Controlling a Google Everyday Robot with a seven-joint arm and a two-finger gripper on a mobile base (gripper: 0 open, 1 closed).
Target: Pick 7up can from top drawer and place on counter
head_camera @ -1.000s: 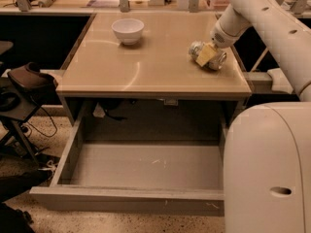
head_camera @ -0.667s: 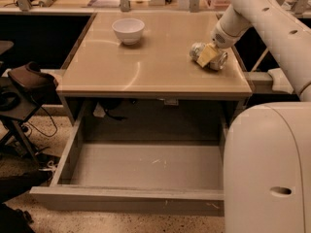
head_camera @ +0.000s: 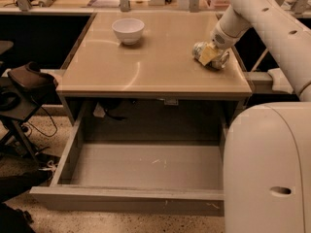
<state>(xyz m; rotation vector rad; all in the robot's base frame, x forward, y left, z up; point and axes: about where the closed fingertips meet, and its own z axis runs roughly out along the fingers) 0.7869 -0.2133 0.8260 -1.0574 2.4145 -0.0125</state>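
The gripper (head_camera: 209, 56) sits low over the counter (head_camera: 160, 69) near its right edge, about halfway between the back and front right corners, right on top of the 7up can (head_camera: 198, 49). The can lies on the counter surface with its middle covered by the yellowish end of the gripper, so only 2 silvery bits show, 1 on each side. Whether the gripper is clamped on the can or loose around it cannot be told.

The top drawer (head_camera: 126, 198) stands pulled out below the front edge, its grey floor bare; its right end is hidden behind the robot's white base (head_camera: 269, 169), which is itself cut off at the right and bottom. The arm (head_camera: 252, 13) runs out of view at the top right.

A white bowl (head_camera: 128, 30) stands near the back left corner, well apart from the can. Dark cables (head_camera: 111, 111) hang in the shadow under the counter. A black bag (head_camera: 29, 79) sits on a stand off the left edge.
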